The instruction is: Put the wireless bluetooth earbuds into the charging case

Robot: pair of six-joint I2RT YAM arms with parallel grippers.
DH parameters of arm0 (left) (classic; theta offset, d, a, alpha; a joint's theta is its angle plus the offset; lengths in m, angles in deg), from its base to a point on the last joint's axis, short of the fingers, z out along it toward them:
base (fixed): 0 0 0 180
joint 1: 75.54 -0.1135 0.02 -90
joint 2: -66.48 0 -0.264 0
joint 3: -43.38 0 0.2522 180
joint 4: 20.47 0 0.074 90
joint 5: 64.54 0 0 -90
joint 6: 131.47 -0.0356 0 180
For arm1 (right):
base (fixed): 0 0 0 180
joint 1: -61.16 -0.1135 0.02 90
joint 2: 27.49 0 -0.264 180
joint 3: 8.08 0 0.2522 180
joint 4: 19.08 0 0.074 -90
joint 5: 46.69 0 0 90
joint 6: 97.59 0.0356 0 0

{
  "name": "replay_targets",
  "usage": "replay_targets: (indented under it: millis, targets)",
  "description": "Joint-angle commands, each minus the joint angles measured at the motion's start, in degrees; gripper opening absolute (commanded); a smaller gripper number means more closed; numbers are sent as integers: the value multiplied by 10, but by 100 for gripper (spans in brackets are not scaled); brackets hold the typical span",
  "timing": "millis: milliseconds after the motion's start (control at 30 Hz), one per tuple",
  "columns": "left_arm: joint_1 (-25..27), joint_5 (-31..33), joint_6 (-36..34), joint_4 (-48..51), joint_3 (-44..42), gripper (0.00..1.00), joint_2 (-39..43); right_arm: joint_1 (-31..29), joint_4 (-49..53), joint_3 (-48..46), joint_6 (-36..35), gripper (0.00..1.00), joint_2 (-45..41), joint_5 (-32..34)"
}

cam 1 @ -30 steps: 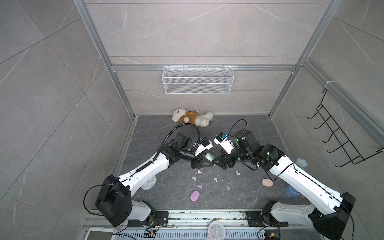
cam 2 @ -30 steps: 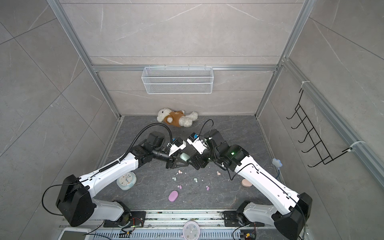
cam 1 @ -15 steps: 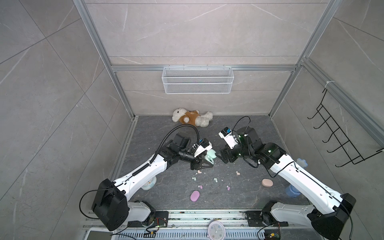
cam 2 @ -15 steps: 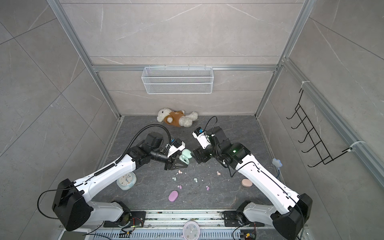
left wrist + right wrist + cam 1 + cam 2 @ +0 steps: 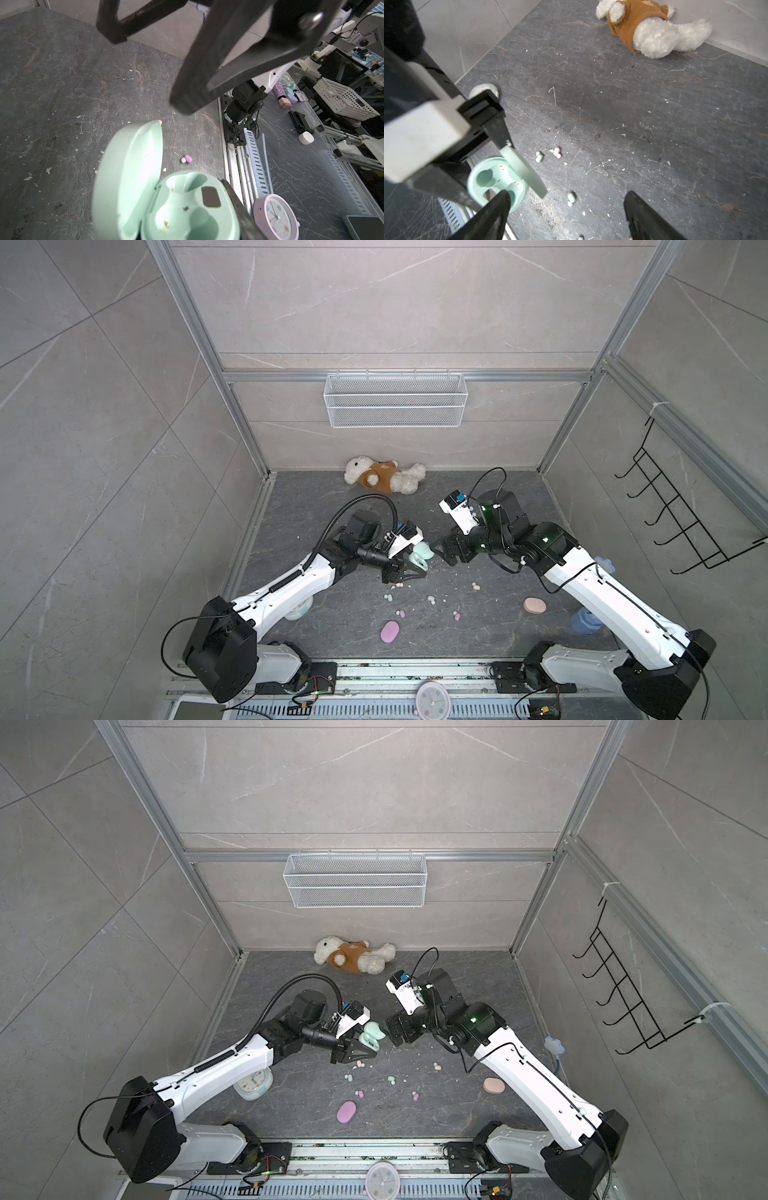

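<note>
clamping one open mint case [image 5: 420,553], left fingers [image 5: 362,1051]; right fingers [image 5: 641,216] spread, empty; six loose earbuds [image 5: 431,599], two closed cases [image 5: 390,631]

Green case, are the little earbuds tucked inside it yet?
Not yet. Done: the mint case is open, clamped in the left jaws. Now: the right jaws stand open beside it, empty. Left: both sockets are empty; all six earbuds lie on the table.
</note>
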Motion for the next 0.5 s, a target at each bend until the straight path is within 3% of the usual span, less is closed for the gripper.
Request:
replay_targets:
  millis: [0,267,467]
  targets:
    - [-10,24,50,-84,-23,14,27,6,48,26,32,90,-11,-27]
    - [-27,83,100,-160,-81,12,77,23,103,-5,179,94,-11,-57]
    - [-29,122,124,-178,-117,12,123,22,39,-119,315,94,4,-74]
